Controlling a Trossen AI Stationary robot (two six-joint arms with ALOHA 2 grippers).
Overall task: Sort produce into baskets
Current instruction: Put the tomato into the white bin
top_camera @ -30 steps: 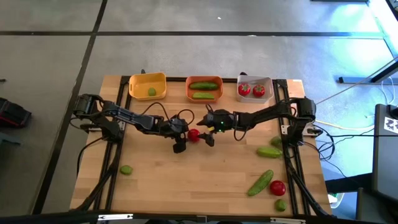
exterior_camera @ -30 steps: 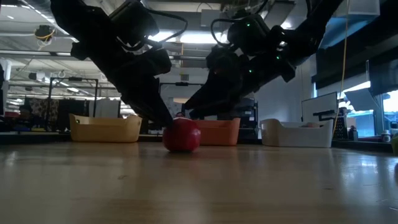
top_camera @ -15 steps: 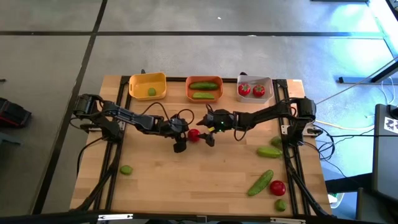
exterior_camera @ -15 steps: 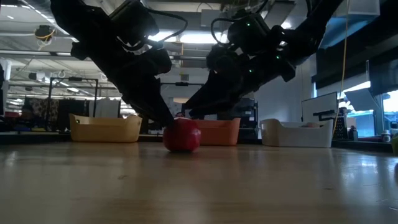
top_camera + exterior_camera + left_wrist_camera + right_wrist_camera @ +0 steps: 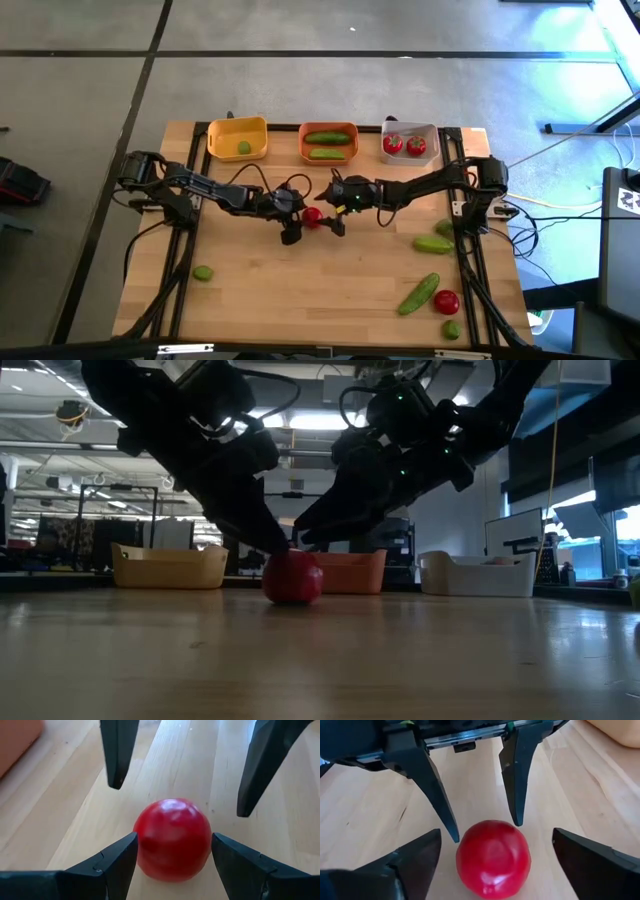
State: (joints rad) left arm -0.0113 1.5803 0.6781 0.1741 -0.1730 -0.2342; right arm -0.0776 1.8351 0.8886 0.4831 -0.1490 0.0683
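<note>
Where the two arms meet mid-desk, a red tomato (image 5: 312, 215) rests on the wood. It lies between the spread jaws of the left gripper (image 5: 297, 221) and the right gripper (image 5: 327, 212) — pinched by neither.

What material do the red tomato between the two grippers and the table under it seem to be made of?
The tomato looks like smooth, glossy plastic or rubber: an even red skin with soft pale highlights and no stem in view. Which of the two cannot be told. The table looks like light wood with a matte finish: long grain lines and plank seams run across it.

table (image 5: 300, 285): light wood | floor (image 5: 300, 90): grey concrete | monitor (image 5: 508, 545): right of table
</note>
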